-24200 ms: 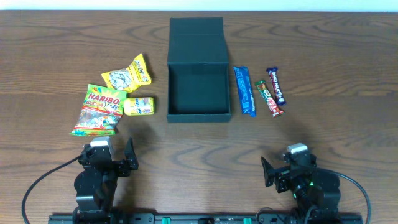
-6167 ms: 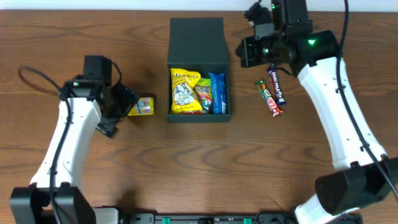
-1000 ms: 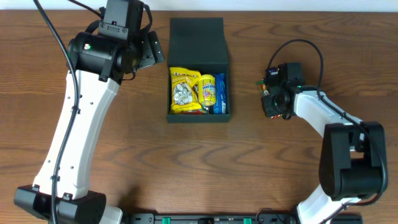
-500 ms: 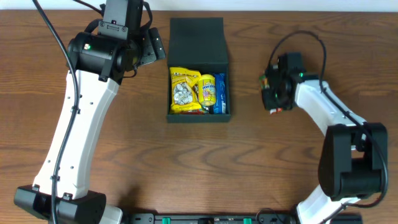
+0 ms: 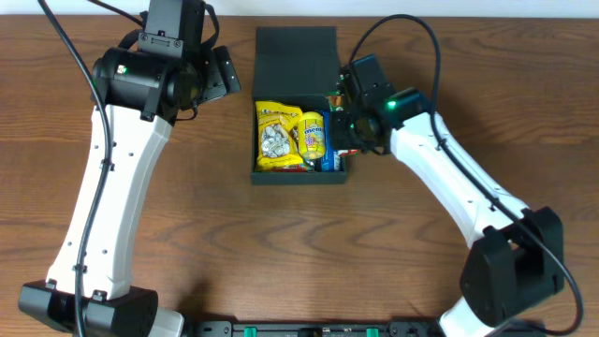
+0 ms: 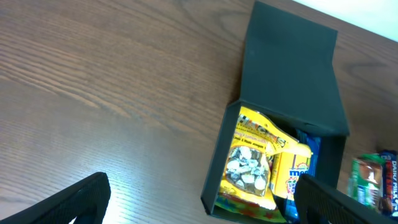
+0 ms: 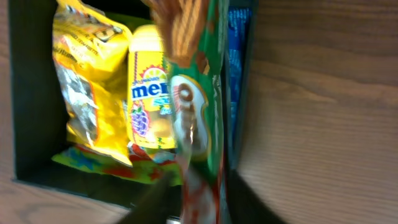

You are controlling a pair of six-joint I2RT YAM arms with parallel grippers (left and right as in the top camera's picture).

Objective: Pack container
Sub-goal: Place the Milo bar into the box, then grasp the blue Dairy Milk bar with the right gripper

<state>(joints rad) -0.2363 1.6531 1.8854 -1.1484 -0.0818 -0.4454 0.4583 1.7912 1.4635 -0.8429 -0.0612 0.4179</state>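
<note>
The container (image 5: 299, 176), a dark green-black box with its flap lid (image 5: 296, 56) folded back, sits at mid-table. Inside lie a yellow packet (image 5: 274, 136), a yellow candy tube (image 5: 313, 134) and a blue bar (image 5: 333, 150). My right gripper (image 5: 343, 120) hovers over the box's right side, shut on a green and red snack bar (image 7: 196, 124) that hangs over the blue bar (image 7: 238, 74); the view is blurred. The left wrist view shows that green bar (image 6: 367, 177) with a purple bar (image 6: 390, 183) beside it. My left gripper (image 5: 223, 77) is open and empty, raised at the box's left.
Bare wood-grain table (image 5: 187, 215) surrounds the box. Both white arms reach in from the near edge, the left arm (image 5: 103, 206) on the left and the right arm (image 5: 459, 197) crossing the right half. A black rail (image 5: 299, 329) runs along the front edge.
My right gripper has swung left from the table's right side to over the box, carrying the green and red bar. The purple bar still lies at the right. The left arm barely shifted.
</note>
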